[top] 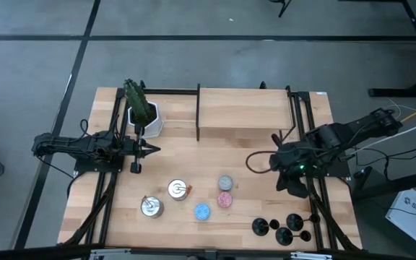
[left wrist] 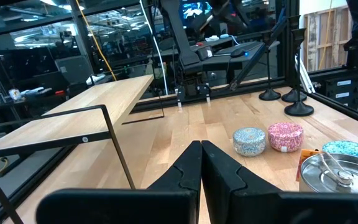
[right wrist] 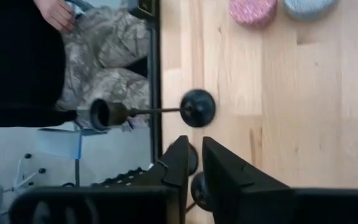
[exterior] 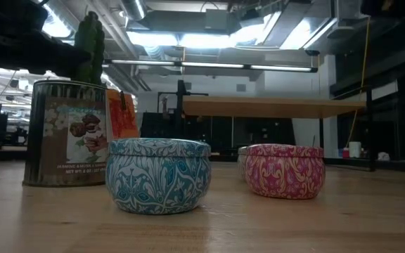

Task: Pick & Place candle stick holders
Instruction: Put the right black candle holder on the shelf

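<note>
High view: right gripper (top: 297, 189) above candle stick holders (top: 284, 229)

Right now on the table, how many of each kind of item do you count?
Black candle stick holders: 3
Silver tins: 2
Small round candles, grey, pink, blue: 3
Potted plant: 1
Total: 9

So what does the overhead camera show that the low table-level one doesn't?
Only the high view: both arms, the left end effector shut over the table's left side, the right end effector above the black candle stick holders at the near right edge, and the whole of the grey candle.

Only the low view: the printed label on the tall tin and the room's ceiling lights.

Both: the blue candle tin, the pink candle tin and the raised wooden shelf.
</note>
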Controlling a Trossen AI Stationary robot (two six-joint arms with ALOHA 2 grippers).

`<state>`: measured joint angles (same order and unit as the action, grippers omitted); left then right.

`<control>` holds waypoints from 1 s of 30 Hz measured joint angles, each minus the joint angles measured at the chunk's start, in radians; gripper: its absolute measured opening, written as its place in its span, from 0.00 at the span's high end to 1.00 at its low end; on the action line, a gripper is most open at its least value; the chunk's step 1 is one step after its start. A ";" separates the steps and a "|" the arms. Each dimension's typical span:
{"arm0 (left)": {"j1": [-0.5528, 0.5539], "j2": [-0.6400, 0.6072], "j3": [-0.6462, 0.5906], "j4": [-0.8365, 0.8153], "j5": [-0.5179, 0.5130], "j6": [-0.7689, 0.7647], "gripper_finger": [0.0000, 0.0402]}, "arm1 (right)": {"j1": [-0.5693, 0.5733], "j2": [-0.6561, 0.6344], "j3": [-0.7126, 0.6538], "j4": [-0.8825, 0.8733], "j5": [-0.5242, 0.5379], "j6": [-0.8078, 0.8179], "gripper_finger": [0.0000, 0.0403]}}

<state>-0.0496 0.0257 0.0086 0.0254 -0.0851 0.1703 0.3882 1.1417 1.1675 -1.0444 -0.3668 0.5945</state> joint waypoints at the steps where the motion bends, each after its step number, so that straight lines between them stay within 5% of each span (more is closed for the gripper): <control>1: 0.000 0.000 0.000 0.000 0.000 0.000 0.99 | 0.000 0.007 0.000 -0.007 0.000 0.000 0.85; 17: 0.000 0.000 0.000 0.000 0.000 0.000 0.99 | 0.000 0.023 0.000 -0.022 -0.003 0.079 0.52; 30: 0.000 0.000 0.000 0.000 0.000 0.000 0.99 | 0.048 0.023 0.000 -0.088 -0.195 0.183 0.45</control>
<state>-0.0497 0.0259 0.0082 0.0254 -0.0849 0.1703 0.4357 1.1645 1.1674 -1.1320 -0.5615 0.7775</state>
